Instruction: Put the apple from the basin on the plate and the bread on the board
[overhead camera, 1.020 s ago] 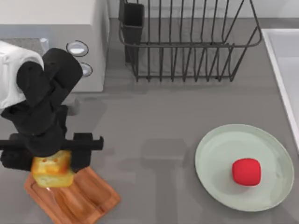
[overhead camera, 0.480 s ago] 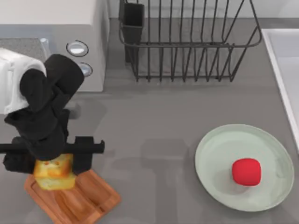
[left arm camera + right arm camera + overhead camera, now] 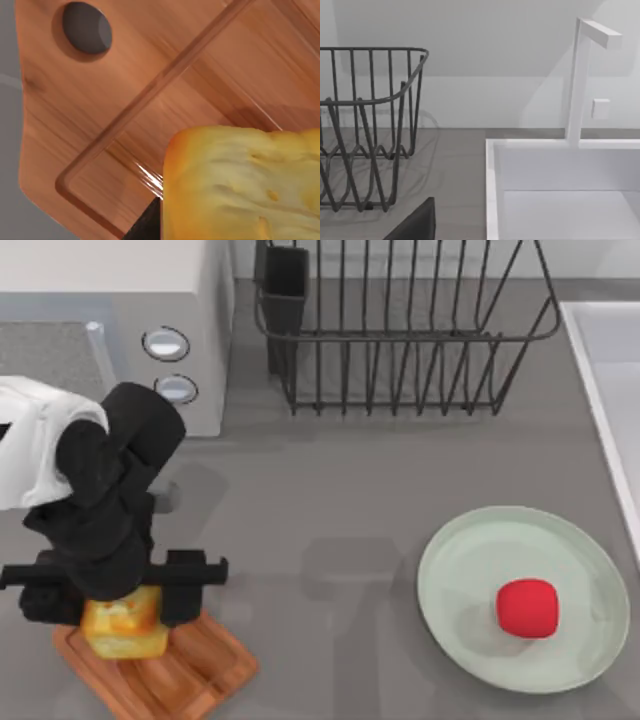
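Note:
The golden bread (image 3: pixel 125 628) rests against the brown wooden board (image 3: pixel 175 672) at the table's front left. My left gripper (image 3: pixel 118 595) is shut on it from above, one black finger on each side. Close up in the left wrist view, the bread (image 3: pixel 240 185) sits over the board (image 3: pixel 150 75), near its grooved corner and handle hole. The red apple (image 3: pixel 527 607) lies on the mint-green plate (image 3: pixel 480 560) at the front right. The pale basin (image 3: pixel 610 370) is at the right edge. My right gripper (image 3: pixel 415 225) is parked, a dark part of it facing the basin (image 3: pixel 560 165).
A black wire dish rack (image 3: pixel 400 330) stands at the back centre and also appears in the right wrist view (image 3: pixel 365 125). A grey appliance with two round knobs (image 3: pixel 110 320) fills the back left. A white tap (image 3: pixel 580 80) rises behind the basin.
My left gripper has come down and slightly towards the table's front with the bread, bringing it lower onto the board. The apple and plate have not moved.

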